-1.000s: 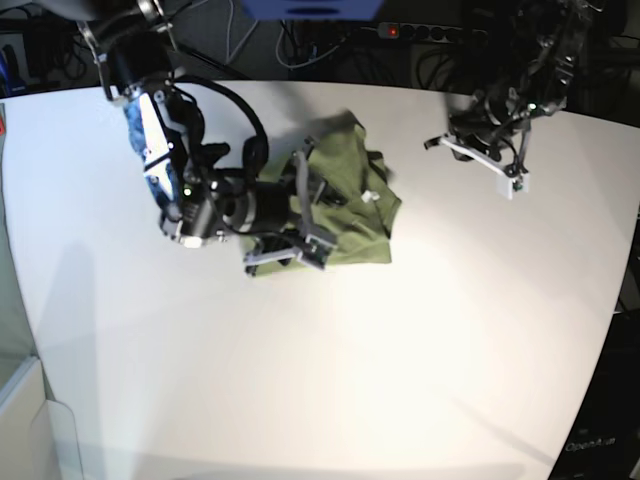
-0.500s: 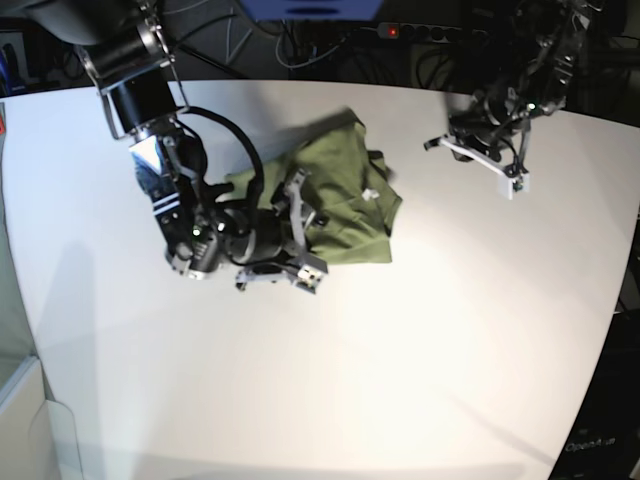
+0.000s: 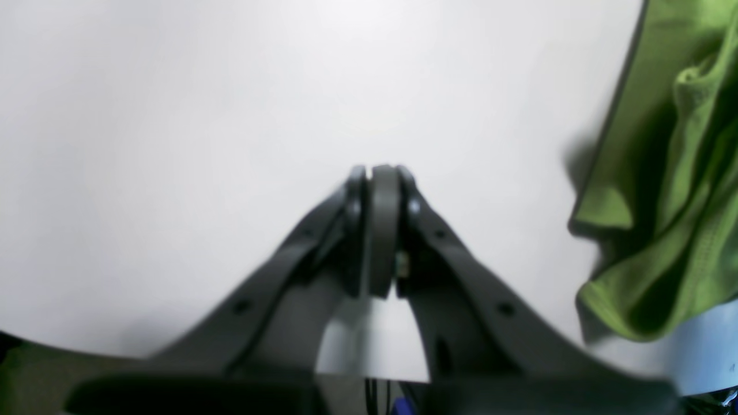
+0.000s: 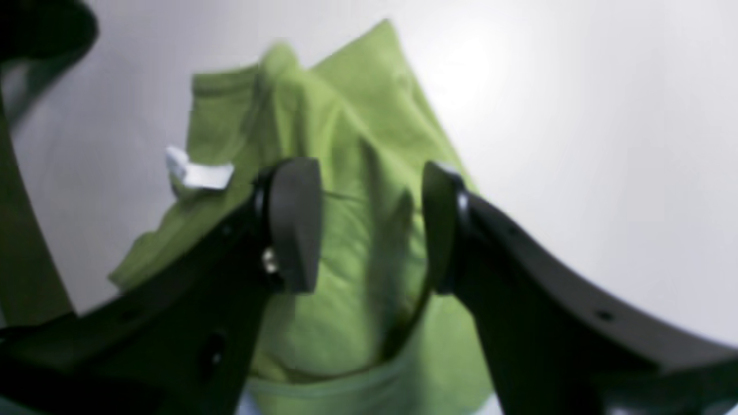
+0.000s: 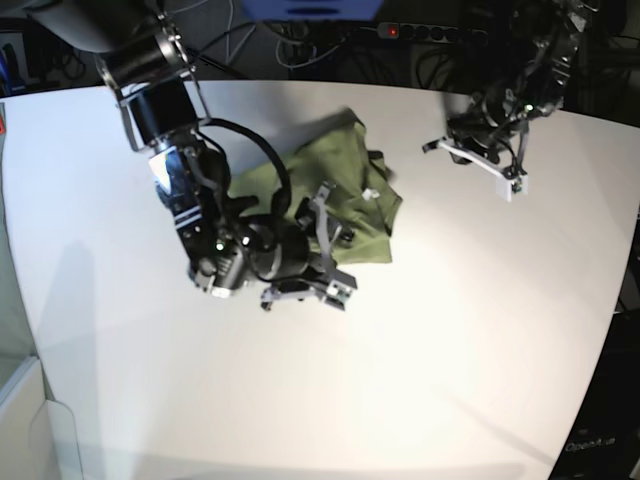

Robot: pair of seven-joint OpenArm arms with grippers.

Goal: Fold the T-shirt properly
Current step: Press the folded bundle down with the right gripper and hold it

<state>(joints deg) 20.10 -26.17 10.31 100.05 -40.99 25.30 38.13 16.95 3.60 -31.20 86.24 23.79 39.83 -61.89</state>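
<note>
Sage-green thin cotton T-shirt [image 5: 345,195] lies bunched in a heap on the white table [image 5: 450,330], far from folded. Risk: a pinch into stacked layers would drag the heap rather than spread it. Right gripper [image 4: 369,225] hangs over the cloth, jaws partly apart, holding nothing. Left gripper [image 3: 377,230] is closed, empty, well apart.

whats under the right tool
Crumpled sage-green cotton T-shirt lies beneath the open right tool, its small white label showing. The white table under that cloth is covered.
</note>
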